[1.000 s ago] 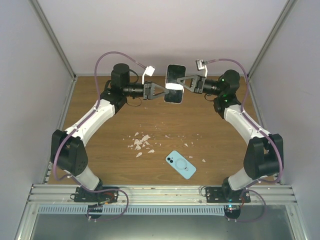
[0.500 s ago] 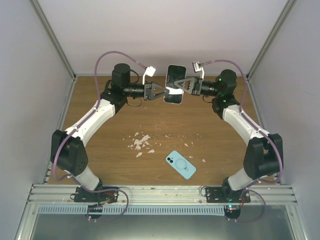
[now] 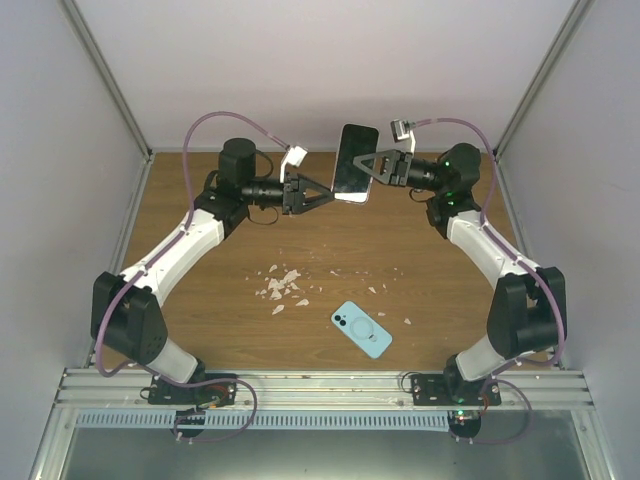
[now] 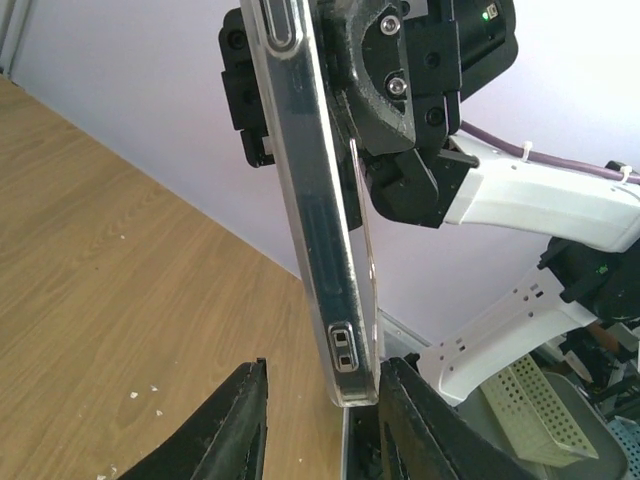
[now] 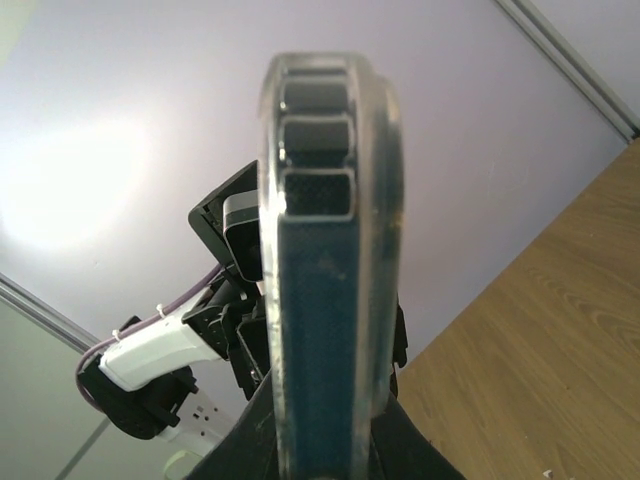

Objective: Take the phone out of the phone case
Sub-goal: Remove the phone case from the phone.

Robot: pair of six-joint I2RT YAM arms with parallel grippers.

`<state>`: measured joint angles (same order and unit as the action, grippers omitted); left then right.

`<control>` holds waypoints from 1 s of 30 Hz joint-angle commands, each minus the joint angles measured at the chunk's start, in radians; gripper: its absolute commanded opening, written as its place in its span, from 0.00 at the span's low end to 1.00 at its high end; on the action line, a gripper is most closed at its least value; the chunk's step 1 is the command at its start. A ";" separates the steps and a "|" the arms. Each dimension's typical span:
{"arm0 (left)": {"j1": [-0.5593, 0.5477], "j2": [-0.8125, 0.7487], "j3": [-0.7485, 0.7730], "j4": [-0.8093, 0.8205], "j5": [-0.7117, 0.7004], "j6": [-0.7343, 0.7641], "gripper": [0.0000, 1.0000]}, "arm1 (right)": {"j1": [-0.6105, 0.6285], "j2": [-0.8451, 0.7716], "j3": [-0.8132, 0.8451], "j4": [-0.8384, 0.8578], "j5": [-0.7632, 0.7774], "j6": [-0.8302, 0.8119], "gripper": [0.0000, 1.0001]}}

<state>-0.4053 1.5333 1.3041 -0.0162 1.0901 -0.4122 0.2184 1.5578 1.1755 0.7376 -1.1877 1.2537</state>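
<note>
1. right gripper point(image 3: 368, 167) is clamped tight on the phone case point(image 4: 315, 220), holding it in the air over the far side of the table, near upright with a slight tilt
2. phone point(image 3: 355, 158): a dark face shows inside the clear rim, so it's probably seated in the case; wrist views are too edge-on to be sure
3. left gripper point(image 3: 328, 195): jaws part open, gripping nothing; the case's lower corner sits between its fingers point(image 4: 240, 420) with a clear gap on one side
4. wooden table point(image 3: 230, 320): white crumbs point(image 3: 282, 285) mid-surface, with a light-blue phone-shaped item point(image 3: 361, 329) lying flat just right of them
5. pale lilac walls point(image 3: 300, 70) on three sides, aluminium rail point(image 3: 320, 385) along the near edge
</note>
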 commanded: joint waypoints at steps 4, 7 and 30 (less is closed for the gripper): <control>-0.003 -0.017 -0.020 0.056 -0.008 -0.027 0.30 | -0.004 -0.019 -0.012 0.127 0.008 0.067 0.01; -0.003 -0.018 -0.034 0.072 -0.005 -0.039 0.30 | -0.004 -0.022 -0.014 0.138 0.007 0.076 0.00; 0.003 -0.012 -0.069 0.083 -0.076 -0.092 0.25 | -0.011 -0.031 -0.043 0.208 0.017 0.136 0.01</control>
<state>-0.4053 1.5211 1.2507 0.0631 1.0821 -0.4957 0.2054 1.5578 1.1290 0.8349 -1.1744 1.3460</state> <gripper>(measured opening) 0.262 0.104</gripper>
